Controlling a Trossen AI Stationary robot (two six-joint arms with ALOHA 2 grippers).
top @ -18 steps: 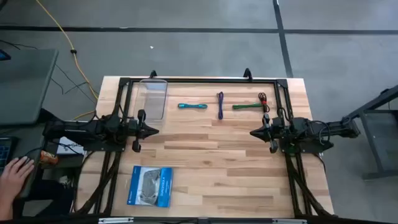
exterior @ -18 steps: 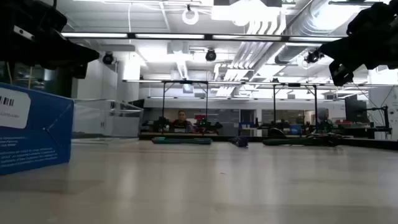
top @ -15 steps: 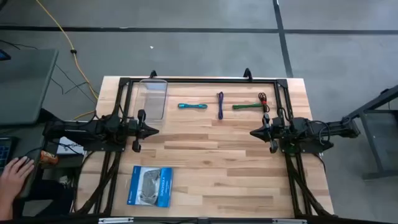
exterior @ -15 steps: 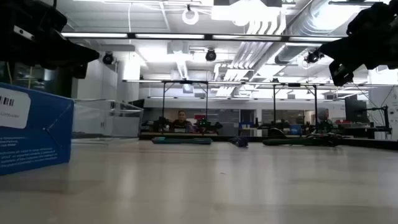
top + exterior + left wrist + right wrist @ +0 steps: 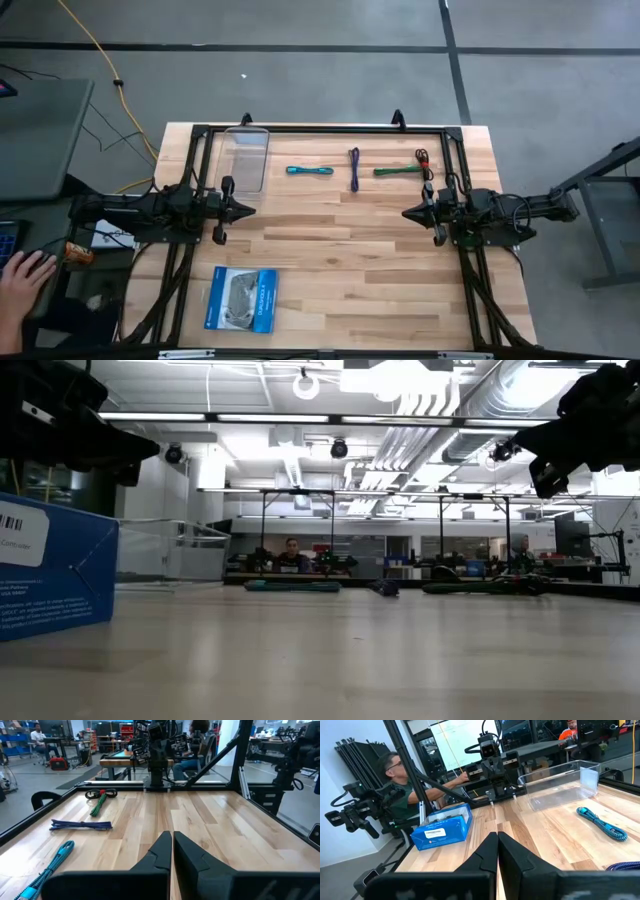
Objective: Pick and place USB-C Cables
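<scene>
Hovering above table point(image 5: 330, 250), left gripper point(image 5: 248, 209) clenched, empty; right gripper point(image 5: 408, 213) likewise clenched, empty, facing it across table. Beyond grippers, near far edge: teal cable point(image 5: 309, 171) just beside clear bin point(image 5: 246, 158), purple cable point(image 5: 354, 168) next, then green cable point(image 5: 398, 170), black cable with red tie farthest from bin. Blue packet point(image 5: 241, 299) near front edge.

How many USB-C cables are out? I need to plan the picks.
4, in a row along the far edge: teal cable nearest the clear bin, purple cable next, then green cable, black cable with red tie rightmost.
</scene>
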